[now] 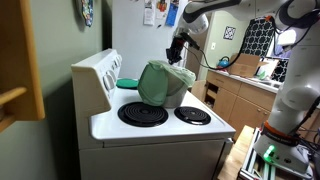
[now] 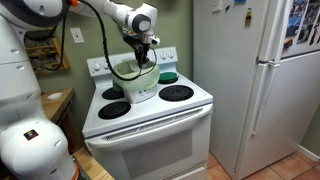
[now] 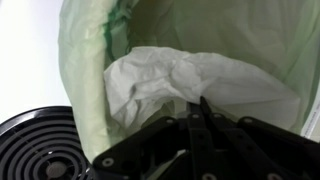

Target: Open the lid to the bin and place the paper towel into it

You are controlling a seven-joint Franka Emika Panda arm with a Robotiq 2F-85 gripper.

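The pale green bin (image 1: pixel 160 88) stands on the white stove between the back burners and also shows in the other exterior view (image 2: pixel 135 82). My gripper (image 1: pixel 178 52) hangs right over its open top (image 2: pixel 146 58). In the wrist view the bin's green wall (image 3: pixel 85 70) surrounds a crumpled white paper towel (image 3: pixel 150 75) inside the bin. My gripper's fingertips (image 3: pixel 200 102) meet in a point on a fold of the towel. The lid is not clearly told apart from the bin; a green flap (image 1: pixel 183 73) lies at the rim under the gripper.
A teal round disc (image 1: pixel 128 83) lies on the stove's back part (image 2: pixel 167 76). Black coil burners (image 1: pixel 143 114) (image 1: pixel 192 116) lie in front of the bin; one shows in the wrist view (image 3: pixel 40 145). A white fridge (image 2: pixel 260 80) stands beside the stove. A counter with clutter (image 1: pixel 245 70) is behind.
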